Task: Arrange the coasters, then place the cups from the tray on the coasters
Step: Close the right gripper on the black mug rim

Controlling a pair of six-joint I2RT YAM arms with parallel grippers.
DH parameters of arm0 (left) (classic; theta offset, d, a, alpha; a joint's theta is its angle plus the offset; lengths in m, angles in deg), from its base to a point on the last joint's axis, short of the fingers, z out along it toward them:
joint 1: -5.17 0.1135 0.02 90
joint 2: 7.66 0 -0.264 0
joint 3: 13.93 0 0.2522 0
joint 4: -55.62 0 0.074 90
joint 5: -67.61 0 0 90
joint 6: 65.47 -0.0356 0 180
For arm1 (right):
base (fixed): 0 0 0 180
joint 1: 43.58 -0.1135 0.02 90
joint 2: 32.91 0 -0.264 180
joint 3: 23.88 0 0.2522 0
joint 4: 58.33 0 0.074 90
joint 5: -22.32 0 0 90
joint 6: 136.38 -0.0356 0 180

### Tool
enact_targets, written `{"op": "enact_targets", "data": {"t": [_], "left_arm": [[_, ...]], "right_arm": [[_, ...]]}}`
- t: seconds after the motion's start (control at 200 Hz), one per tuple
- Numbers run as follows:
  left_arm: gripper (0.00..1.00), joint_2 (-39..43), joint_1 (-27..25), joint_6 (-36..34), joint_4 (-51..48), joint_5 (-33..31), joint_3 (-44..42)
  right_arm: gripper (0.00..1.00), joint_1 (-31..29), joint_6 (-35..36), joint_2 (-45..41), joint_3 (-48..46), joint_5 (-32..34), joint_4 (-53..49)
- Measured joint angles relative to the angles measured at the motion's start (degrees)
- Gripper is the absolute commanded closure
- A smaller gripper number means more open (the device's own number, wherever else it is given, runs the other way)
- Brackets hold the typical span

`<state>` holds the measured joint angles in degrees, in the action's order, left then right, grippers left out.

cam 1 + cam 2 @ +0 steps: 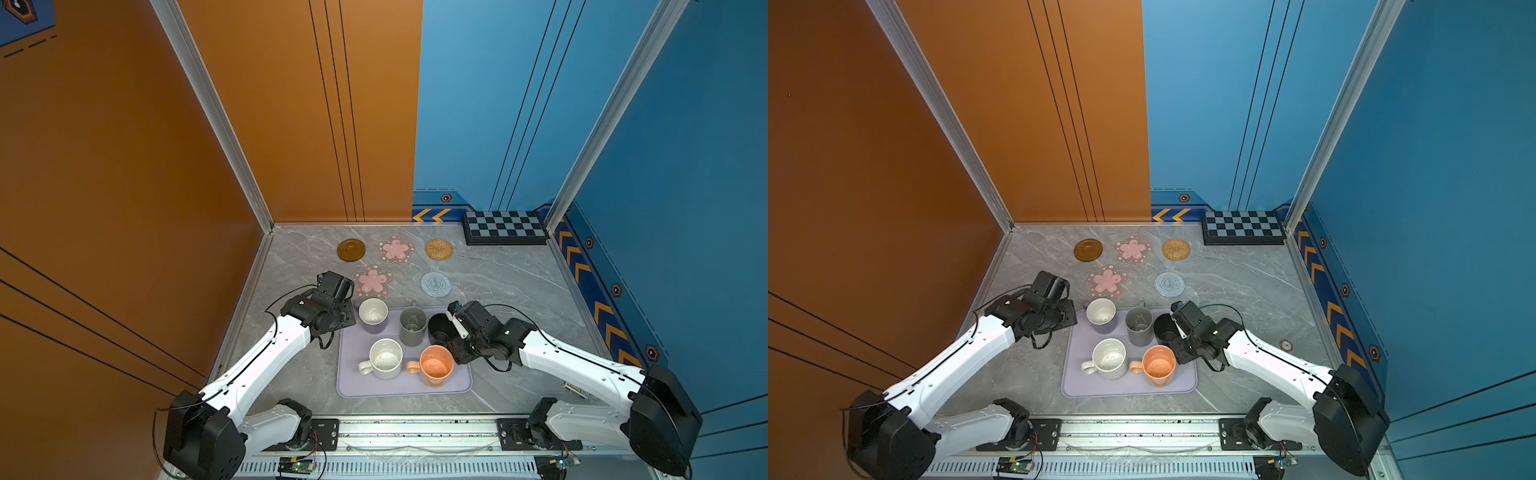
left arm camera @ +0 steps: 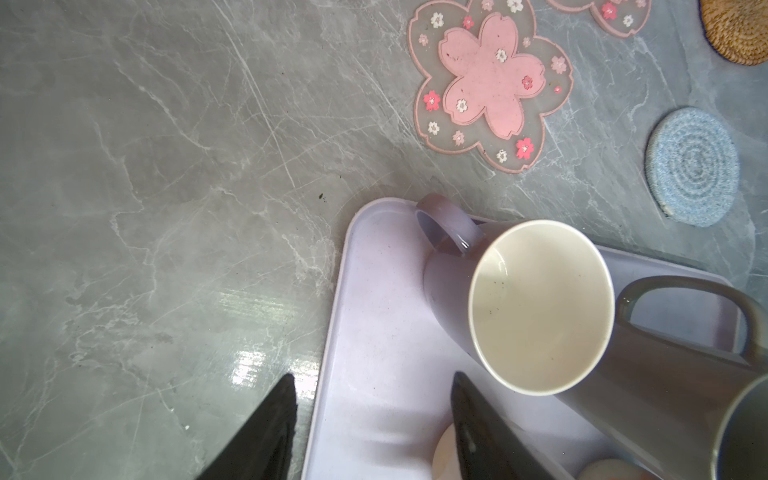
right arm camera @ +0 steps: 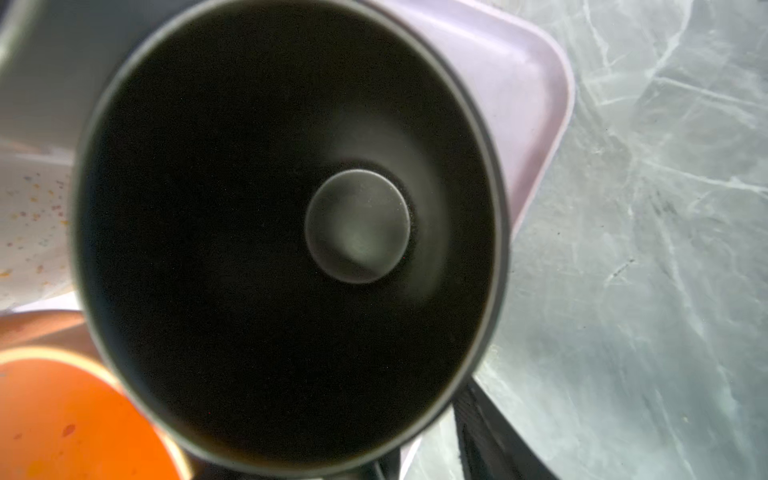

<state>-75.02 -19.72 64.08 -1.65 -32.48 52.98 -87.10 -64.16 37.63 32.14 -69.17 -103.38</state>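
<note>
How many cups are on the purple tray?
5, all on the tray: lavender cup, grey cup, black cup in back; white speckled cup, orange cup in front. None seems hidden.

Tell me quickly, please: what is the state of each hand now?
Left hand: open, holding nothing, above the tray corner.
Right hand: at the black mug; closing, not gripping it yet.

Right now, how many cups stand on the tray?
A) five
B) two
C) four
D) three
A: the lavender cup, grey cup, black cup, white speckled cup and orange cup all stand on the tray.
</note>
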Motion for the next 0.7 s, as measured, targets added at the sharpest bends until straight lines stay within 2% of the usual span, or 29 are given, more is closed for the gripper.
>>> {"op": "enact_targets", "data": {"t": [0.275,0.696], "left_arm": [[0.40,-0.2,0.0,0.0,0.0,0.0,0.0],[0.40,0.5,0.0,0.1,0.0,0.0,-0.7]], "right_arm": [[0.47,-0.1,0.0,0.5,-0.1,-0.2,1.6],[0.69,-0.9,-0.6,2.3,-1.6,-1.5,4.9]]}}
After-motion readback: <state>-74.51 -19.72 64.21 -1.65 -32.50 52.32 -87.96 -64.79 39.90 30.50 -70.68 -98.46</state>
